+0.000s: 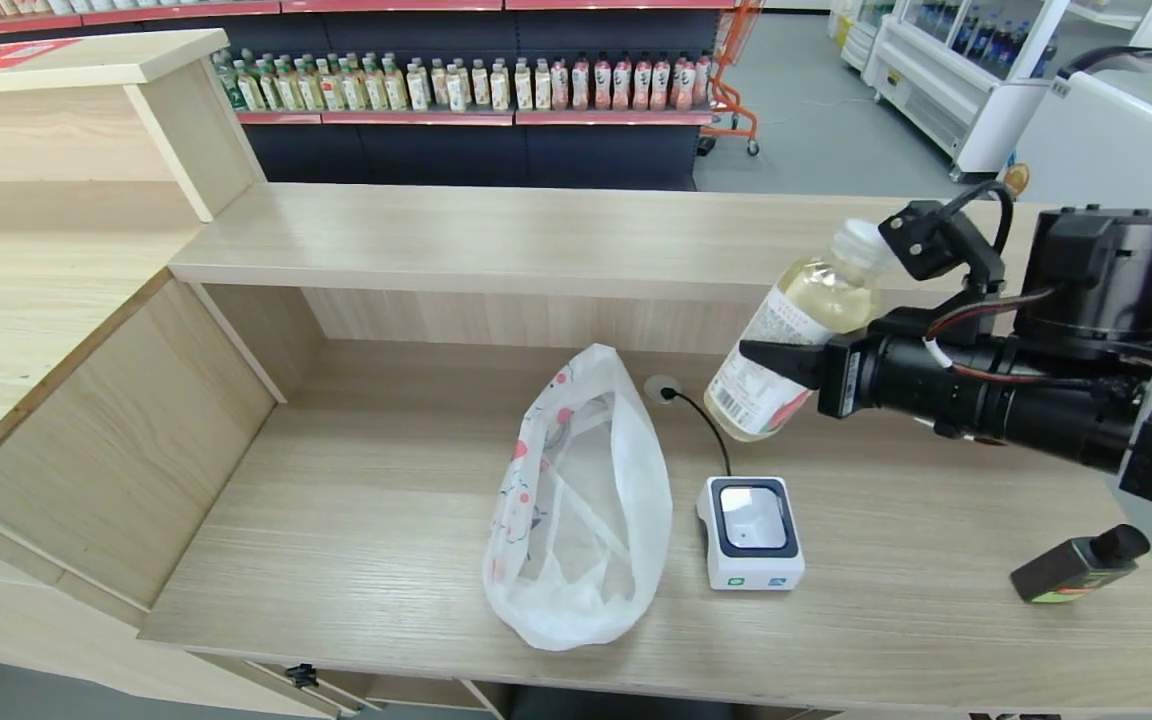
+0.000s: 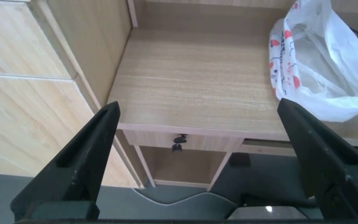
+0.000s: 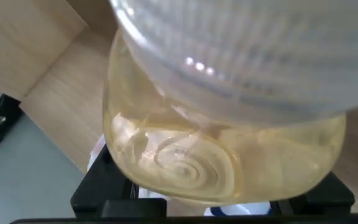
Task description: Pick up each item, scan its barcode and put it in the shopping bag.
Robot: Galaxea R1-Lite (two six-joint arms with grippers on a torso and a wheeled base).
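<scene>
My right gripper (image 1: 804, 362) is shut on a clear bottle of yellowish drink (image 1: 798, 335) with a white cap and a white label, held tilted in the air above and behind the white barcode scanner (image 1: 750, 532). The bottle's barcode faces my head camera. In the right wrist view the bottle (image 3: 229, 137) is seen from its cap end. A white plastic shopping bag (image 1: 581, 500) with red print lies open on the counter, left of the scanner. My left gripper (image 2: 197, 162) hangs open off the counter's front edge, with the bag (image 2: 316, 56) farther off.
A dark bottle with a black cap (image 1: 1076, 567) lies on the counter (image 1: 336, 560) at the right. The scanner's cable (image 1: 706, 425) runs to a hole in the counter behind it. A raised wooden ledge (image 1: 496, 240) runs along the back, with wooden side walls on the left.
</scene>
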